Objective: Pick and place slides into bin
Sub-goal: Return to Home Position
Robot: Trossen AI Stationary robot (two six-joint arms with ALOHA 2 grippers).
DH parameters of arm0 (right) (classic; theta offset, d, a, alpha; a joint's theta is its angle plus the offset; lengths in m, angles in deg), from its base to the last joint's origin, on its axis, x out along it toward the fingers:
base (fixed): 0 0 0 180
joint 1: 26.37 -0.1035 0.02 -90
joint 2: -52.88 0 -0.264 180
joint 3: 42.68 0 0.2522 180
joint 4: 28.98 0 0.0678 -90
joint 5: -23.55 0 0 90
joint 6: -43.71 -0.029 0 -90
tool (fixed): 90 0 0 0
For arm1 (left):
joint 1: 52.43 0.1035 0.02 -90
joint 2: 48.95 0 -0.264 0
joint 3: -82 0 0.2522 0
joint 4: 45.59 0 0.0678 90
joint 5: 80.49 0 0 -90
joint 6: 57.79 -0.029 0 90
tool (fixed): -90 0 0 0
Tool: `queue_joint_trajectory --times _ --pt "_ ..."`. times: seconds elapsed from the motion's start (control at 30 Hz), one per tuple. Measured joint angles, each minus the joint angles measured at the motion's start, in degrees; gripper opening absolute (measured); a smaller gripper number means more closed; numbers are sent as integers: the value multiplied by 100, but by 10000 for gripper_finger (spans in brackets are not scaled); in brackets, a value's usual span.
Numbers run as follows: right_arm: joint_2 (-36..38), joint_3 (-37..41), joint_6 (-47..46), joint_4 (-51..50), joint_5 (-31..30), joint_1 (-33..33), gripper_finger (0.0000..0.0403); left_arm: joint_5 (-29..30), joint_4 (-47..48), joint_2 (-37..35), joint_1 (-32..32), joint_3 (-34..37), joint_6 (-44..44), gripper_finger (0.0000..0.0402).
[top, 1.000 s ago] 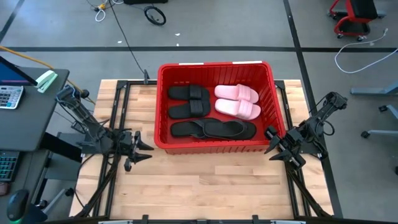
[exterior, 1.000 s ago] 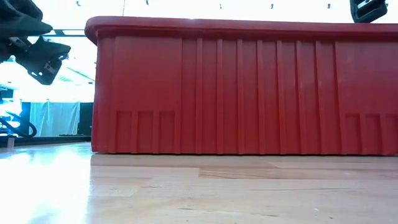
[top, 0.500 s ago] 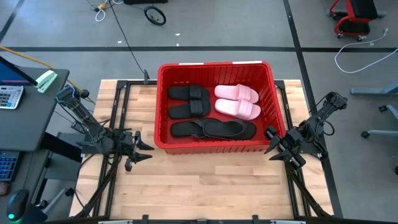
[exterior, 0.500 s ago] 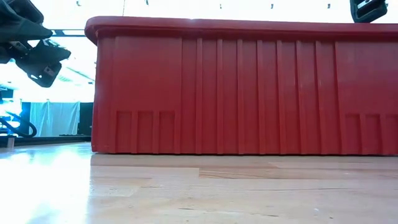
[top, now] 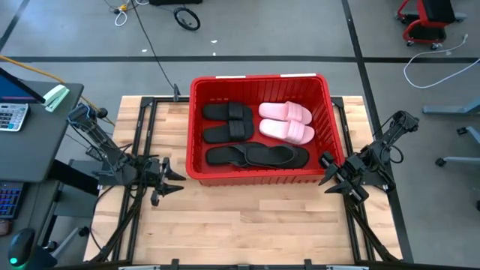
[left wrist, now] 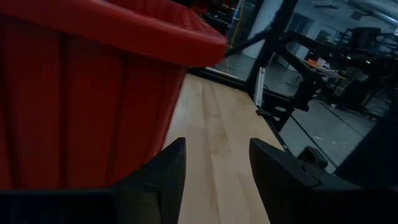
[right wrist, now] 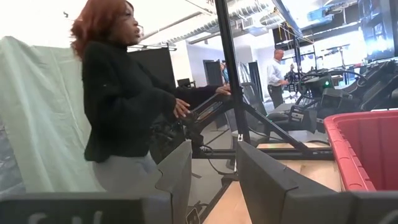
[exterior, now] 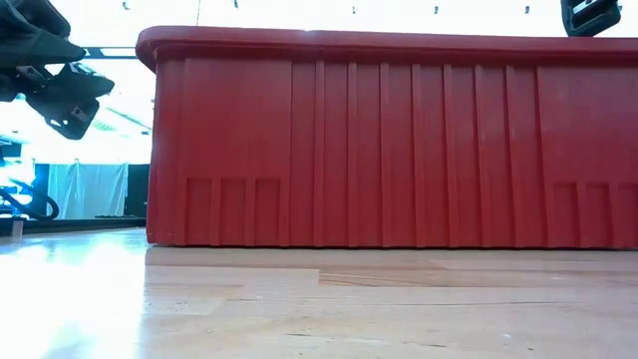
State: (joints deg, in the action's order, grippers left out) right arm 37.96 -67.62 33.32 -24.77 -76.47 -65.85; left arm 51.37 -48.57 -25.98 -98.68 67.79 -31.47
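All six slides (top: 255, 155) lay inside the red bin (top: 255, 177); my left claw (top: 171, 180) and right claw (top: 328, 172) hung released beside its near corners, over the tabletop (top: 240, 225).

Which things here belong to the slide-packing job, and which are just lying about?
Job: red bin holding pink slides, black slides, black flip-flops; left claw, right claw, both open beside it.
Lying about: calculator, red chair, a person beyond the table.

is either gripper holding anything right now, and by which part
Nothing is held. The left gripper and the right gripper are both open with empty gaps, beside the bin; the slides lie inside it.
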Motion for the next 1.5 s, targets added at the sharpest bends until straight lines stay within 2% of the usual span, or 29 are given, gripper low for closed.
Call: queue_joint_trajectory --times 0.1,0.3,0.87,1.5 --pt "0 0 0 0 0 0 132 11 189 -84 130 0 2 185" --pt "0 0 0 -11 0 0 132 9 1186 -335 499 1 3 182" --pt "0 0 0 -16 0 0 132 7 1028 -399 1768 4 2 177" --pt "0 0 0 -17 0 -2 132 7 1015 -399 1850 7 0 178"
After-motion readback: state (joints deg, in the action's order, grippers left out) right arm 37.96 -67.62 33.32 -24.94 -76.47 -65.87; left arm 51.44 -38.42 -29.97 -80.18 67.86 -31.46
